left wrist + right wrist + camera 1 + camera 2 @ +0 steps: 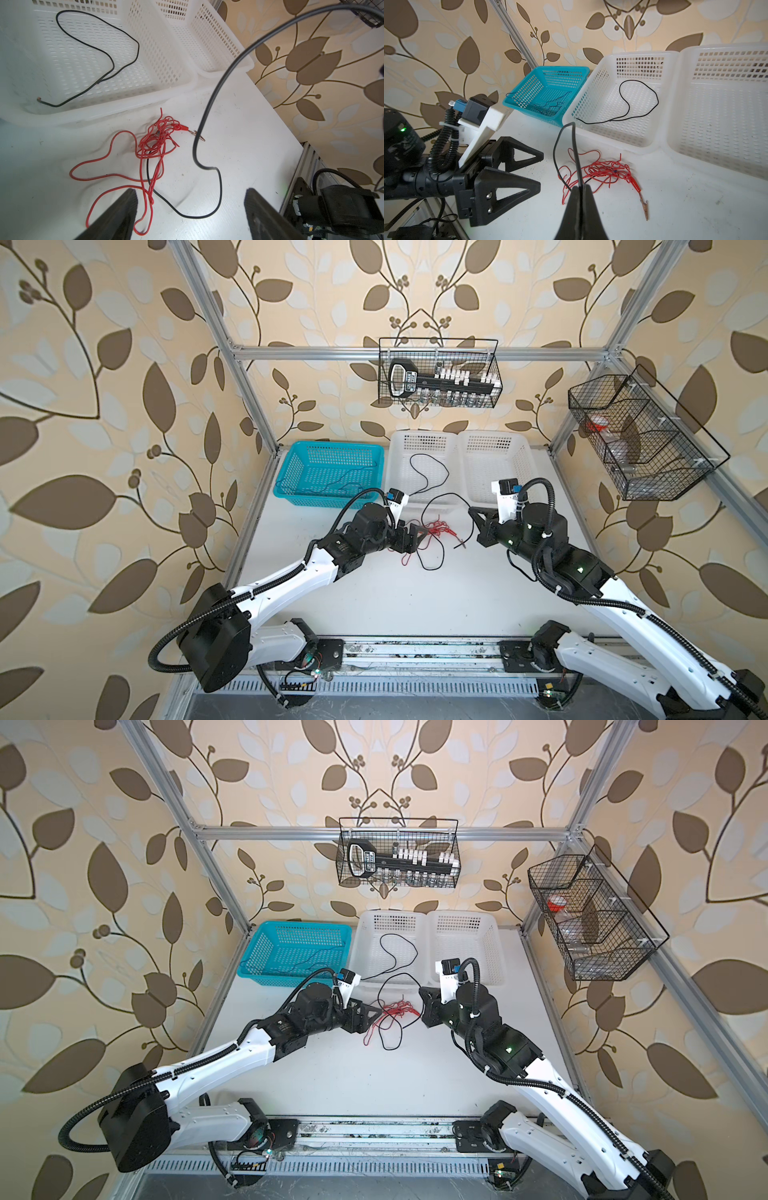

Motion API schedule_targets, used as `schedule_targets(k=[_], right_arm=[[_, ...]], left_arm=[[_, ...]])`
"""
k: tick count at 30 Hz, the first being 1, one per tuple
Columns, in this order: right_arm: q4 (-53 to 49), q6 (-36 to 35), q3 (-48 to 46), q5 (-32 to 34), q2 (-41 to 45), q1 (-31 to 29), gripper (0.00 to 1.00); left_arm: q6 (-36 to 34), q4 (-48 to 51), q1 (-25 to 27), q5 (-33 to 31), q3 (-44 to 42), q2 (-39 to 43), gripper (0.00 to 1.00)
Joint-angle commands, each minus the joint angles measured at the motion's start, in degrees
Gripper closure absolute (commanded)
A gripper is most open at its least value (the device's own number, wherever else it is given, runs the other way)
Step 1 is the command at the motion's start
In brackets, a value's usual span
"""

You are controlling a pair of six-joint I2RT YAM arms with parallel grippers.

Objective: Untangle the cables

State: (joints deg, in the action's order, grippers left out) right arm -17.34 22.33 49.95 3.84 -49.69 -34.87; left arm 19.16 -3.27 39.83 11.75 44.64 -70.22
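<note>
A red cable [436, 529] [158, 139] lies bunched in a tangle on the white table, its metal clip [644, 205] stretched out to one side. A black cable [218, 187] [574, 145] runs out from under that tangle, loops over the table and arcs up into my right gripper [471, 512] [580, 187], which is shut on it. My left gripper [415, 534] [190, 192] hangs open just left of the tangle, holding nothing. Another black cable [432, 472] lies in the middle white basket. A thin blue cable [332, 485] lies in the teal basket.
Along the back of the table stand a teal basket [286, 472] and two white baskets [399, 439] [519, 448]. Two black wire baskets [440, 373] [648, 439] hang on the frame at the back and on the right. Aluminium posts mark the table's corners.
</note>
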Motion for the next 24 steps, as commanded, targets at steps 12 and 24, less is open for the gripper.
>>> schedule_targets(k=[12, 24], right_arm=[[3.6, -0.3, 2.3, -3.1, 0.8, -0.2, 1.0], [2.8, -0.6, 2.9, -2.3, 4.5, -0.2, 1.0]], left_arm=[[1.8, -9.7, 2.9, -0.1, 1.6, -6.8, 0.19], [1.1, -8.4, 6.7, -4.1, 6.9, -11.0, 0.61]])
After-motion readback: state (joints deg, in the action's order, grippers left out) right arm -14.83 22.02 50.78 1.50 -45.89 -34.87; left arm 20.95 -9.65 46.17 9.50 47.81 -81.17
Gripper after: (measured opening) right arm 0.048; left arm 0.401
